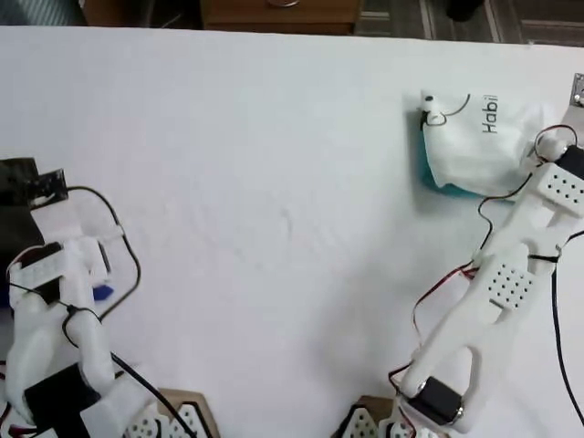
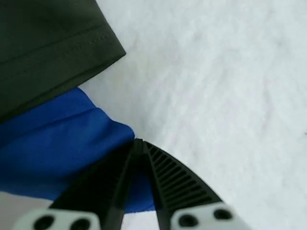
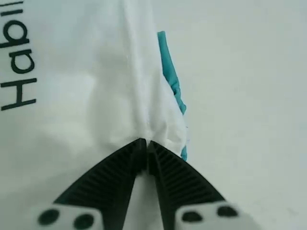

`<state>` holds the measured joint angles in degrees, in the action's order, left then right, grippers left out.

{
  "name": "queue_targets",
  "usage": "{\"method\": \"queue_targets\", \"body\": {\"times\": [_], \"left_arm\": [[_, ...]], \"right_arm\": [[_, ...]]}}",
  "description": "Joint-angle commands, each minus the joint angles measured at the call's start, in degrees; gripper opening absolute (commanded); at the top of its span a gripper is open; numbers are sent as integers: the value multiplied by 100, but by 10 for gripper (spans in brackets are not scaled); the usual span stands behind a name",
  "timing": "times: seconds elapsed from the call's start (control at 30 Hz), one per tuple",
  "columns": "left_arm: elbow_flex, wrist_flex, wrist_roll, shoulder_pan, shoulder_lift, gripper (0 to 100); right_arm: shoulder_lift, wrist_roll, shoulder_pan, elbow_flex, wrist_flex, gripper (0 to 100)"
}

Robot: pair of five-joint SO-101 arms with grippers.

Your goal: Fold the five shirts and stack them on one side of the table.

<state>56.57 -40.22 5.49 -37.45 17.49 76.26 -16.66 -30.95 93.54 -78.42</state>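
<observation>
Well left of the white shirt, the left gripper is clenched at a blue shirt beside a dark shirt. The right gripper pinches the white shirt, atop a teal shirt, on the white table.

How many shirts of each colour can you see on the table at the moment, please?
white fabric shirt with black lettering: 1
teal fabric shirt, lying under the white one: 1
blue fabric shirt: 1
black fabric shirt: 1
Total: 4 shirts in view
</observation>
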Motion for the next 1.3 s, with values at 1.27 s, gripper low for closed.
{"method": "queue_targets", "body": {"times": [1.27], "left_arm": [[-13, 79, -79, 70, 9, 26]], "right_arm": [[-11196, 35, 2044, -10752, -1226, 55]]}}
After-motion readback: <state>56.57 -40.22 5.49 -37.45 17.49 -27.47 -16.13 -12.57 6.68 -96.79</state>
